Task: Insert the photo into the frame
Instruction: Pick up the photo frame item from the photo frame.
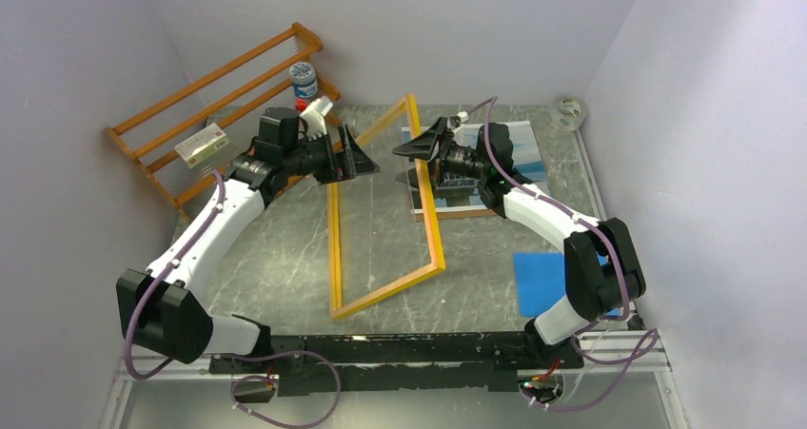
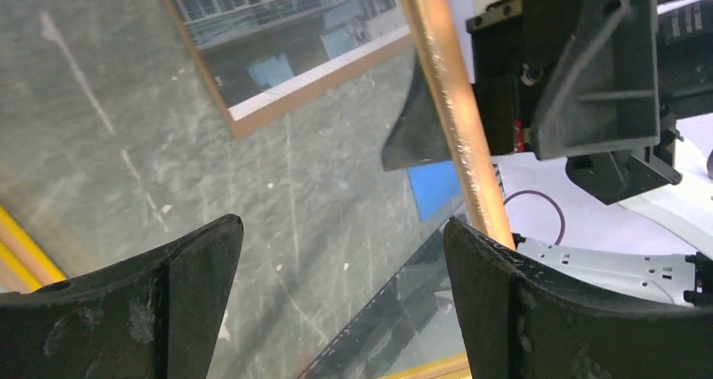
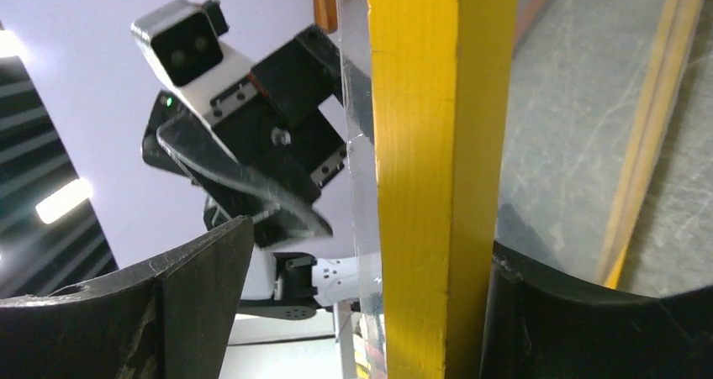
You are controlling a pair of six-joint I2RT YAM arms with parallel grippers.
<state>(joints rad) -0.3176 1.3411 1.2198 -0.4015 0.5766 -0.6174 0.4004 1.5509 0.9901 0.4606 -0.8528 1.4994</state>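
My right tool (image 1: pixel 420 157) stands wide around the raised rail of the frame (image 1: pixel 390 290), not clamped. My left tool (image 1: pixel 366 163) gapes beside the pane. The photo (image 1: pixel 529 153) lies on the desk (image 1: pixel 285 258) behind. I'd clamp the rail squarely before lowering the frame.

The frame (image 1: pixel 435 229) stood tilted on edge across the middle of the table (image 1: pixel 276 258), walling the left gripper (image 1: pixel 364 159) off from the right gripper (image 1: pixel 411 161), whose wide-spread fingers straddled its right rail. Bare tabletop lay open left of the frame, while the rack (image 1: pixel 214 106) blocked the far-left corner. The photo (image 1: pixel 521 148) behind seemed reachable only from the right.
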